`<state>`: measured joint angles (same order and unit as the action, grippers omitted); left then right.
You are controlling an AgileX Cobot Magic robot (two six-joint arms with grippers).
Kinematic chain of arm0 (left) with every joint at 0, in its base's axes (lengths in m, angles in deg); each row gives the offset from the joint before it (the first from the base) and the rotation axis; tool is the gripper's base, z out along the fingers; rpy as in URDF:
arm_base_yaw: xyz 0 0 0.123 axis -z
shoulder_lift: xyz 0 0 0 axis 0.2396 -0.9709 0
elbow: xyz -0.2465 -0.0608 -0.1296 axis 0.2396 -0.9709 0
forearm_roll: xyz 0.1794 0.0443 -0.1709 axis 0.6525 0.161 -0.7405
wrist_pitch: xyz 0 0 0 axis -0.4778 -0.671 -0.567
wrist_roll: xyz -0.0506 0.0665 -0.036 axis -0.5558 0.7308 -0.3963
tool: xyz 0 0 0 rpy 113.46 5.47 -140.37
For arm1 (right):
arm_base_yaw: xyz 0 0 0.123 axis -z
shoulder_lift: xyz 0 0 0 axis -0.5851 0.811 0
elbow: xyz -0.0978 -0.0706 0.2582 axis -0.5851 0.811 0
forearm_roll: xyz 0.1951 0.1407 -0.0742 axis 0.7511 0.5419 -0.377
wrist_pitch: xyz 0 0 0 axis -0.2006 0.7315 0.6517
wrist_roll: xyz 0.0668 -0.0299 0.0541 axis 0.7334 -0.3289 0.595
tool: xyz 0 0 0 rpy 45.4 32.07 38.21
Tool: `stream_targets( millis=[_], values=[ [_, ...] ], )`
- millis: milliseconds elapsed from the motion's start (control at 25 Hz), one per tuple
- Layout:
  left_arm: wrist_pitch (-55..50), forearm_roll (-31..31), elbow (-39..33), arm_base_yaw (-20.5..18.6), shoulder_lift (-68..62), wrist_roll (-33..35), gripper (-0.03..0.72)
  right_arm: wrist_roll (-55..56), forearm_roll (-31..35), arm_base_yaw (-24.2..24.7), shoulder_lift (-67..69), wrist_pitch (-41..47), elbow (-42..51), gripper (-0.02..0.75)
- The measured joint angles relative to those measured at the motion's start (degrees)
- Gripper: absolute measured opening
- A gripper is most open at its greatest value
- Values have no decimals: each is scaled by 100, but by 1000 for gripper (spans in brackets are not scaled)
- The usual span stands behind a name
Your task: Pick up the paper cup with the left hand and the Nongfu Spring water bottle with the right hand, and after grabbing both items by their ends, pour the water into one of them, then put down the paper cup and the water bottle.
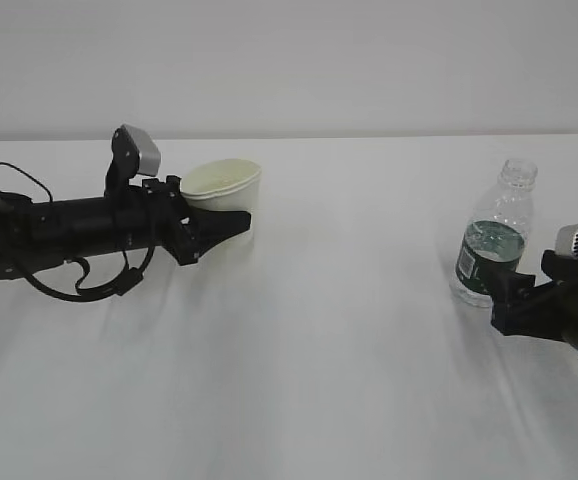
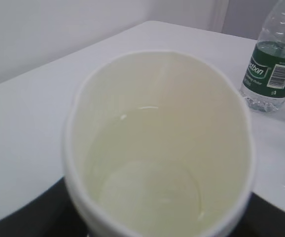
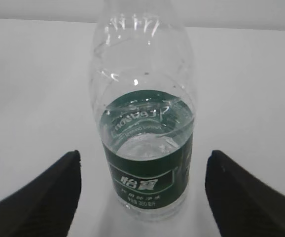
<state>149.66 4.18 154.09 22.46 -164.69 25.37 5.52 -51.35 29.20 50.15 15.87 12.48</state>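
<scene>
The small white paper cup (image 2: 160, 148) sits between my left gripper (image 1: 214, 228) jaws, apparently grasped. The clear ribbed green-labelled water bottle (image 3: 145, 123) stands between my right gripper (image 3: 142, 197) jaws, released; I must close low and squarely.

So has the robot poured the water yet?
It looks like it: the paper cup seems to have some water in it, and the bottle is only part full. The bottle stands on the table; the right gripper is open around it, not touching. The left gripper holds the cup, its jaws either side. Left: keep hold of the cup.
</scene>
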Motion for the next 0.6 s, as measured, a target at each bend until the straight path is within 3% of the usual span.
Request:
stream_targets(
  millis=[600],
  values=[
    [-21,107,-58,-450,0,68,439,-39,12,0,0,0,0,590]
  ],
)
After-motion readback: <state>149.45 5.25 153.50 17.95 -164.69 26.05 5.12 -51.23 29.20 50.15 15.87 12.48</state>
